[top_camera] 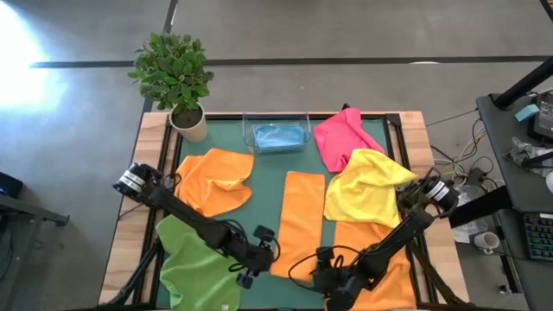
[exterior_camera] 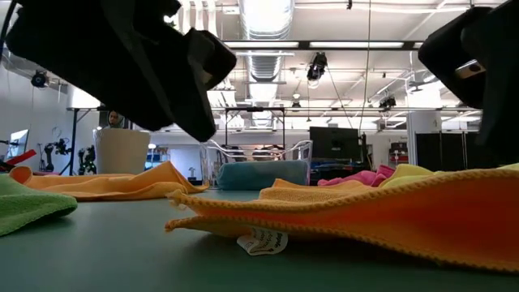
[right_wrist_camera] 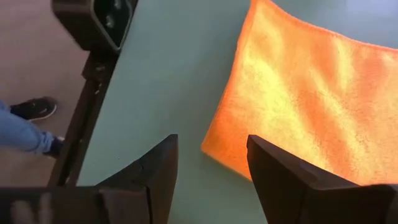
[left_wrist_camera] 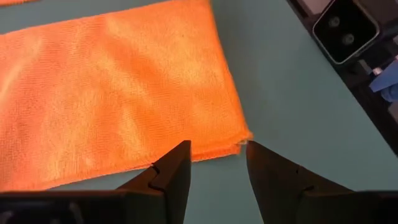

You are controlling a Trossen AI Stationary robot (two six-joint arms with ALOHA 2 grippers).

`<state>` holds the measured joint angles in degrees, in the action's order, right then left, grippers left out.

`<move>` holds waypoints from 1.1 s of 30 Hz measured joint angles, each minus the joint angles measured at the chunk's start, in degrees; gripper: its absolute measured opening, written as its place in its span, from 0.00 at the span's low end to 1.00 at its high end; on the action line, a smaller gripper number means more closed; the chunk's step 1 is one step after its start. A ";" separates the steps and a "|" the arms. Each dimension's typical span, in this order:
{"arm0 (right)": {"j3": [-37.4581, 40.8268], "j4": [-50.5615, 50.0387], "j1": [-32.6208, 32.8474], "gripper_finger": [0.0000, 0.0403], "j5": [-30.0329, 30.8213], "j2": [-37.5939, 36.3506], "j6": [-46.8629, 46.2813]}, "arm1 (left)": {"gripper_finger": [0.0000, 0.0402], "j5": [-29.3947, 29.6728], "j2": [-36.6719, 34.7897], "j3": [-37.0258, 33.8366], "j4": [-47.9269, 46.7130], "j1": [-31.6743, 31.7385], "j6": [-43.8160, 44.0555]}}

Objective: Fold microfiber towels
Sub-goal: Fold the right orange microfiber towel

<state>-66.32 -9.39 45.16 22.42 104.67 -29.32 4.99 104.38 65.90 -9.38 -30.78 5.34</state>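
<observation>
An orange towel (top_camera: 301,220), folded into a long strip, lies flat in the middle of the green table. My left gripper (left_wrist_camera: 217,152) stands open at the strip's near left corner (left_wrist_camera: 239,140), slanting down. My right gripper (right_wrist_camera: 211,146) stands open at the near right corner (right_wrist_camera: 214,149). Whether either one touches the cloth I cannot tell. Lying crumpled around the strip are another orange towel (top_camera: 216,180), a green one (top_camera: 194,259), a yellow one (top_camera: 367,186), a pink one (top_camera: 339,136) and a third orange one (top_camera: 384,259) under my right arm.
A clear tray (top_camera: 276,121) at the far edge holds a light blue towel (top_camera: 278,136). A potted plant (top_camera: 188,121) stands at the far left corner. A small camera (left_wrist_camera: 345,28) sits at the near edge. A person's shoe (right_wrist_camera: 34,109) shows on the floor beyond that edge.
</observation>
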 joint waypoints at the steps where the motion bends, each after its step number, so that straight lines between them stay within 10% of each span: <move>1: 0.00 0.12 -0.14 0.45 0.20 0.12 0.00 | 0.35 0.02 0.53 0.44 0.04 0.00 -0.16; 33: -0.02 0.98 -2.58 0.45 -0.06 2.39 -0.25 | 0.34 4.45 10.57 2.06 6.32 -1.85 2.21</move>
<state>-66.35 -8.40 42.59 22.37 107.07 -29.57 9.44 114.96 67.95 -3.05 -32.63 7.54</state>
